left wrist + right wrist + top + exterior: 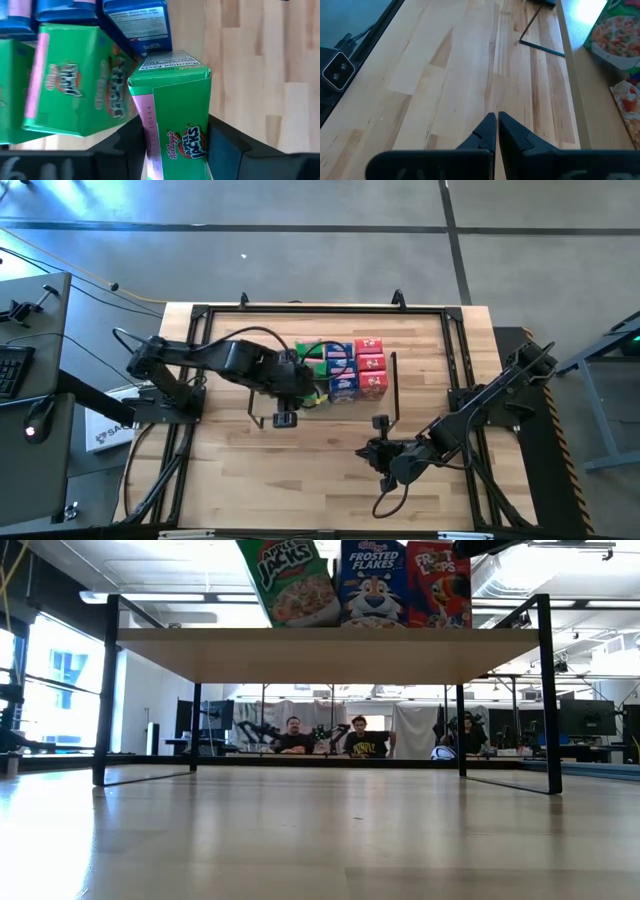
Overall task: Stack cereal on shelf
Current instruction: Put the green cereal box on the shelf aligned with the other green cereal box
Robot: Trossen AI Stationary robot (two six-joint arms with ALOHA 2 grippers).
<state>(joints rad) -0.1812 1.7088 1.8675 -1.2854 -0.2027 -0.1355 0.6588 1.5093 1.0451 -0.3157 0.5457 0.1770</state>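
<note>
- Your left gripper (pixel 177 150) is clamped on a green cereal box (pixel 177 120), held over the shelf (pixel 320 641) beside the green row.
- Lower it level so it sits flush against the tilted green box (pixel 75 85) without nudging the blue boxes (pixel 343 368).
- Red boxes (pixel 371 365) occupy the shelf's far side.
- Your right gripper (pixel 496 131), pinched closed and empty, waits off the shelf.

Two dark jointed arms trailing black cables.
</note>
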